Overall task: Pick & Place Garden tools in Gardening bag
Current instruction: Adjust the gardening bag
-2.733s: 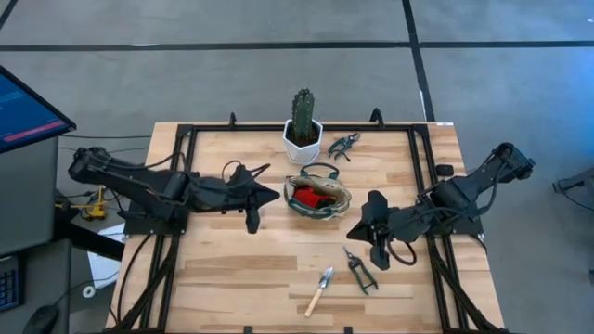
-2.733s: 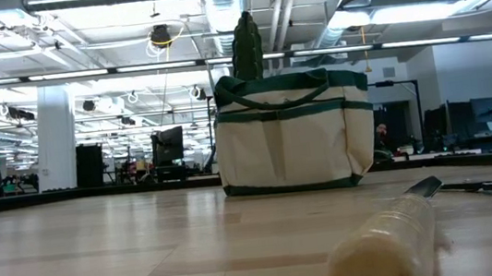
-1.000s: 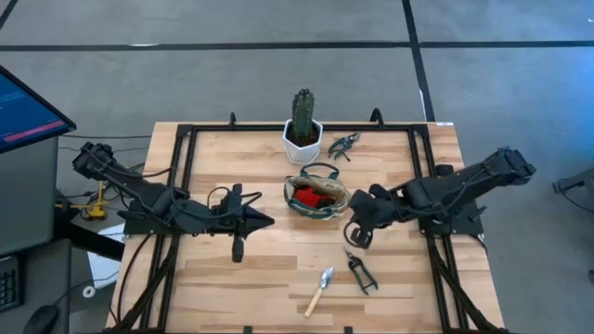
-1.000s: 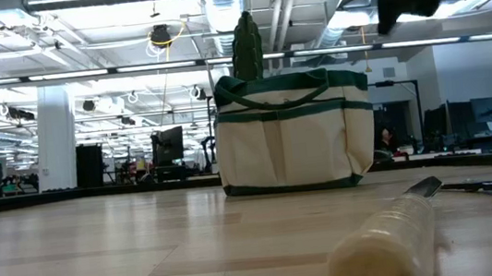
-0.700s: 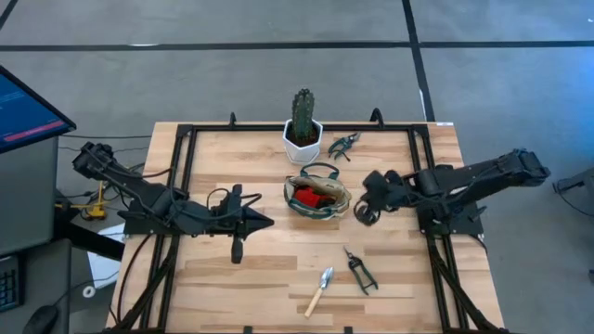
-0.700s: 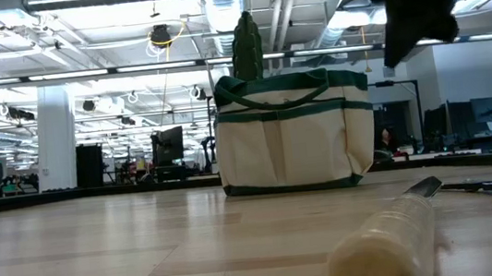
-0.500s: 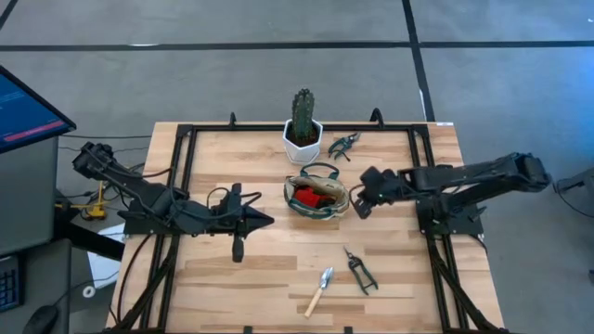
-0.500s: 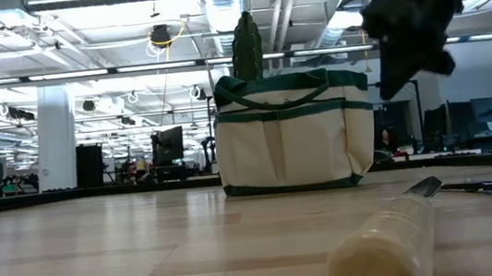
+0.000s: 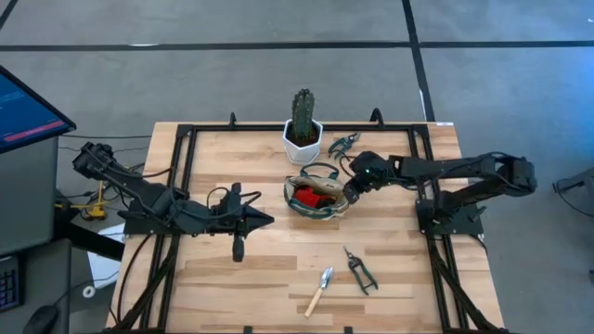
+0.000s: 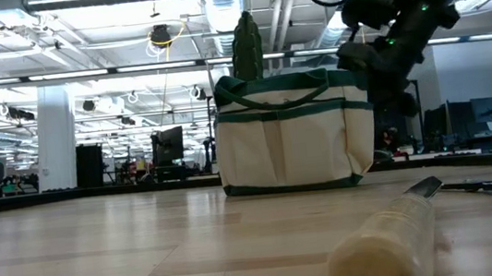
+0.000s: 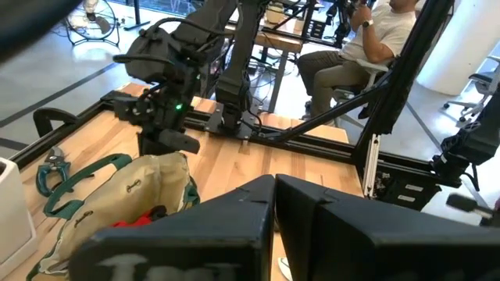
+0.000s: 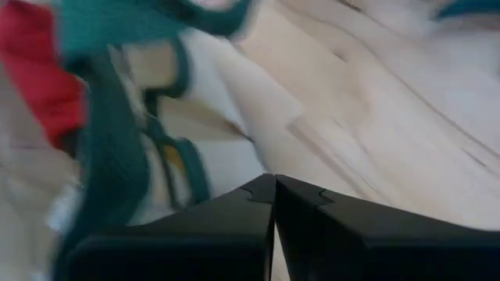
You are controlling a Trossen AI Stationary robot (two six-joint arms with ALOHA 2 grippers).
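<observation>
The cream gardening bag [image 9: 317, 197] with green trim stands at the table's middle, a red piece [image 9: 304, 197] showing inside it. My right gripper [image 9: 352, 191] is shut, slanting down at the bag's right rim [image 11: 181, 160], and also shows in the low view [image 10: 389, 101]. My left gripper [image 9: 269, 220] is shut and held above the table, left of the bag. A wooden-handled trowel [image 9: 320, 289] and dark pruning shears [image 9: 360, 270] lie flat near the front edge. Green-handled shears [image 9: 343, 144] lie at the far side. My right gripper [image 12: 273, 181] has its shut fingers right beside the bag's green-trimmed right rim [image 12: 117, 179], coming from the table's right and slanting down. Whether the fingertips touch the cloth, I cannot tell.
A green cactus [image 9: 303, 113] in a white pot [image 9: 303, 142] stands just behind the bag. Black frame rails [image 9: 422, 186] run along the table's left and right sides. Bare wood lies in front of the bag. A seated person [image 11: 367, 39] shows beyond the table.
My right gripper has swung from the table's near right toward the far edge and the bag, sinking and rolling as it went, and now stands at the bag's right rim. It stayed shut. The bag and tools have not moved.
</observation>
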